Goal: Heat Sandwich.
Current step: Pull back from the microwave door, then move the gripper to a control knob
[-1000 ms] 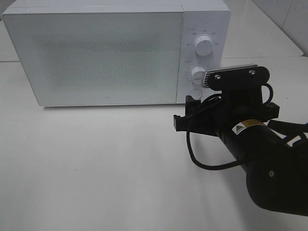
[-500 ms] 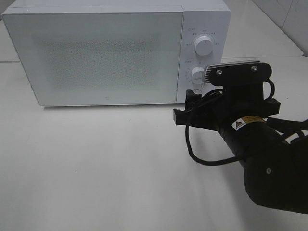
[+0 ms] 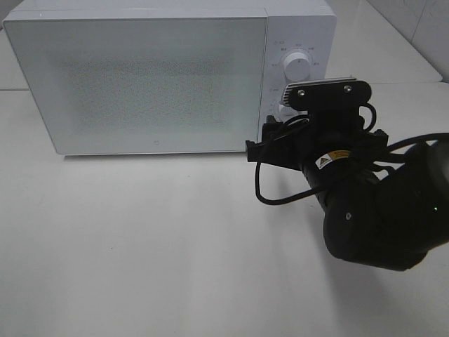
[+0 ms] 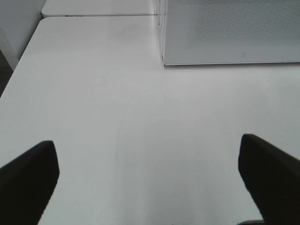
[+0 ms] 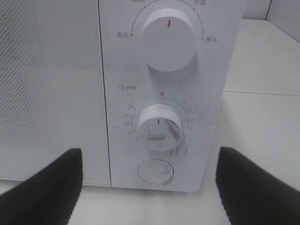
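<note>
A white microwave (image 3: 140, 77) is seen at 11 o'clock on the white table (image 3: 140, 246) in the high view, its door (image 3: 147, 81) shut and frosted, so that nothing behind it can be made out. Where the sandwich lies cannot be told; it is shown by no view.

The right arm is seen at 4 o'clock of that view, reaching toward 11 o'clock, with a black cable (image 3: 263, 189) looped beneath its wrist. The right gripper (image 5: 147, 152) is held just before the control panel, its jaws spread wide and nothing held between them. Between the two fingers the timer knob (image 5: 159, 127) and the round button (image 5: 155, 170) beneath it are framed; no contact with either can be made out. The timer knob's red mark is pointed to 12 o'clock, at the zero. The upper knob (image 5: 168, 40) is likewise marked at 12 o'clock.

The left gripper (image 4: 146, 143) is seen only by its own camera, over bare table near the microwave's left front corner. Its jaws are spread wide, with nothing held.
</note>
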